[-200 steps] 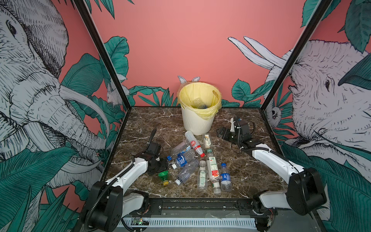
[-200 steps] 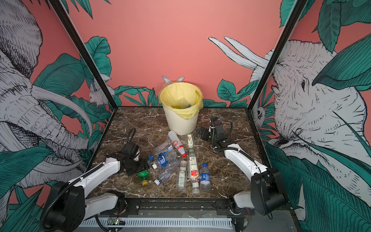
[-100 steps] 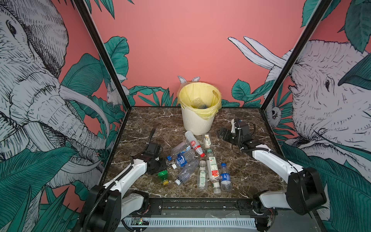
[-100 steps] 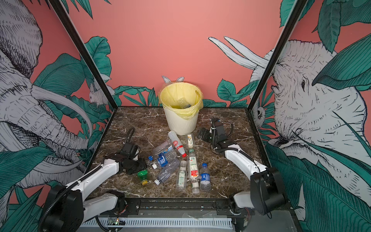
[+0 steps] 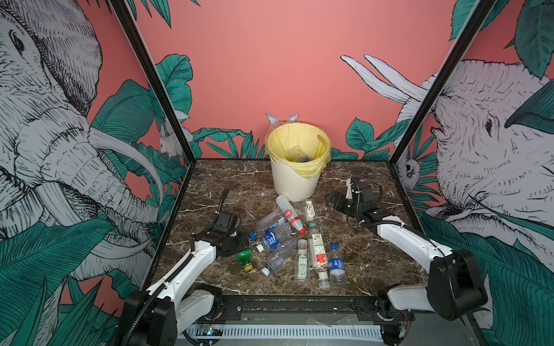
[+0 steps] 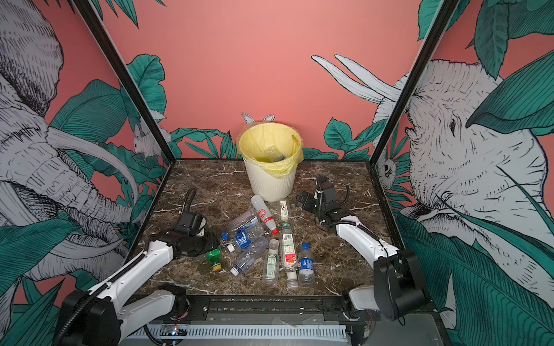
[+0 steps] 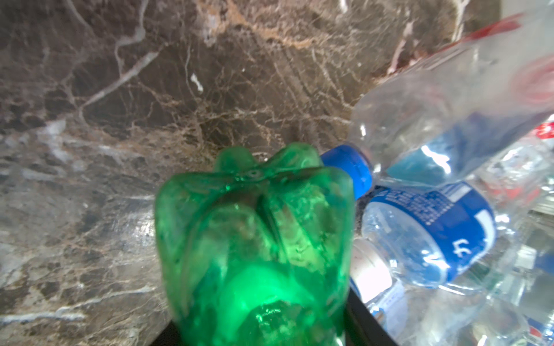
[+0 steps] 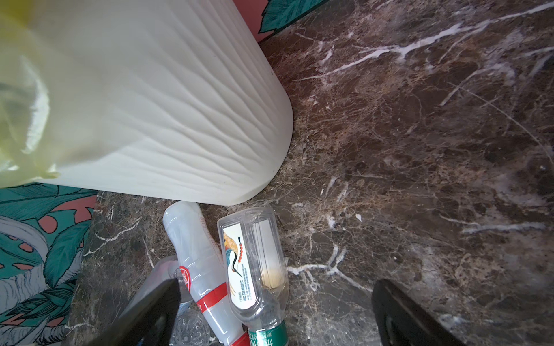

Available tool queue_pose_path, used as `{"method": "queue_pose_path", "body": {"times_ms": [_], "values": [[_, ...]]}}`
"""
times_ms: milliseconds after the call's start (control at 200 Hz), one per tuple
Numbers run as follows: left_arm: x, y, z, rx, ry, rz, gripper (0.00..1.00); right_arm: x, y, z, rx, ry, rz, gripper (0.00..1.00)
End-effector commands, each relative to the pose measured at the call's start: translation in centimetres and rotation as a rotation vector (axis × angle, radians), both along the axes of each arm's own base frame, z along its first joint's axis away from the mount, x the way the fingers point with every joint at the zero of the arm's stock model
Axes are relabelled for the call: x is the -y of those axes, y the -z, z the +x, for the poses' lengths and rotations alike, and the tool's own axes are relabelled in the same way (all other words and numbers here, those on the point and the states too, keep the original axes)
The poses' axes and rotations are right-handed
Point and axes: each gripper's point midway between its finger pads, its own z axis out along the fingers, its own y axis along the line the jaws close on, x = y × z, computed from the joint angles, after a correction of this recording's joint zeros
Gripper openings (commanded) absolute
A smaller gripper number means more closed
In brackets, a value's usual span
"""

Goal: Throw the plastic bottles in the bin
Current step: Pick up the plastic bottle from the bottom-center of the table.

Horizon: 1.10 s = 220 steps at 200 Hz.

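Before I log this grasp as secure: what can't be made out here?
- Whether the left gripper grips the green bottle: bottle blocks the left wrist view; tiny in top views.
- Bin contents: liner and wall hide most, both top views.
- Blue-label bottles: blurred, cut off at left wrist view's edge.

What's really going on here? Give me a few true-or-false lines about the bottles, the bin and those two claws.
1. The bin, lined with a yellow bag, already has a clear bottle inside. True.
2. The right gripper holds a bottle. False: it is open and empty, near the bin.
3. The left gripper is closed on the green bottle. True.
4. The bottles on the table all stand upright. False: most lie on their sides in a pile.
5. The red-capped bottle is in the bin. False: it lies on the table in front of the bin.
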Motion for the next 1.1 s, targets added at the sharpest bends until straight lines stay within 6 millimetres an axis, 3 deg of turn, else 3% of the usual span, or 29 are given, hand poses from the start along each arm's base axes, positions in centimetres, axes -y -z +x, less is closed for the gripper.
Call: {"method": "queue_pose_path", "body": {"times_ms": [0,135,580,1095], "values": [[0.5,-1.7,0.9,0.046,0.004,-0.025,0.54,0.1,-0.3,-0.1,0.01,0.015,0.034,0.99],[0.9,-2.0,1.2,0.063,-0.004,-0.052,0.53,-0.2,0.1,-0.2,0.0,0.014,0.067,0.99],[1.6,-6.1,2.7,0.149,0.001,-0.092,0.53,0.1,0.9,-0.7,-0.027,0.004,0.036,0.99],[4.5,-15.1,6.5,0.395,0.1,-0.227,0.53,0.4,2.0,-1.2,-0.053,0.006,0.02,0.99]]}}
